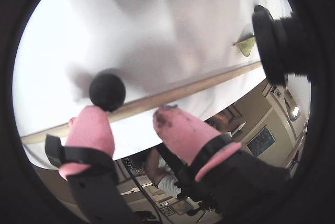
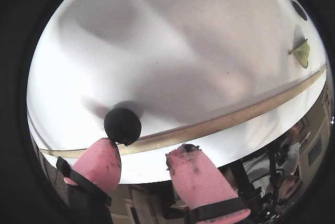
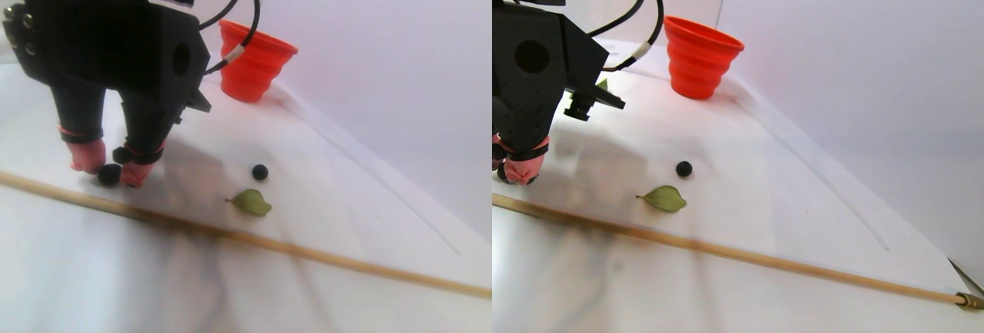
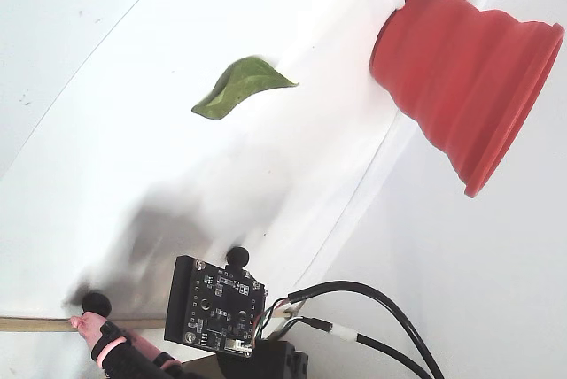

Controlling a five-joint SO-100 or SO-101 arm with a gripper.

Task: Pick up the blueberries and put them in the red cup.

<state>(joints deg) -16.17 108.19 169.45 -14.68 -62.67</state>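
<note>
One of the blueberries (image 1: 107, 91) lies on the white table, touching the tip of the left pink finger (image 1: 90, 129) in both wrist views. My gripper (image 1: 131, 111) is open and low over the table, its right finger (image 2: 191, 169) well clear of that berry (image 2: 122, 125). In the stereo pair view the berry (image 3: 108, 174) sits between the two fingertips of the gripper (image 3: 111, 170). A second blueberry (image 3: 260, 171) lies loose to the right. The red cup (image 3: 254, 60) stands upright at the back, also in the fixed view (image 4: 461, 78).
A thin wooden rod (image 3: 307, 252) crosses the table just past the fingertips. A green leaf (image 3: 251, 202) lies near the second berry, and another leaf (image 4: 239, 87) lies nearer the cup. White walls close the back and right sides.
</note>
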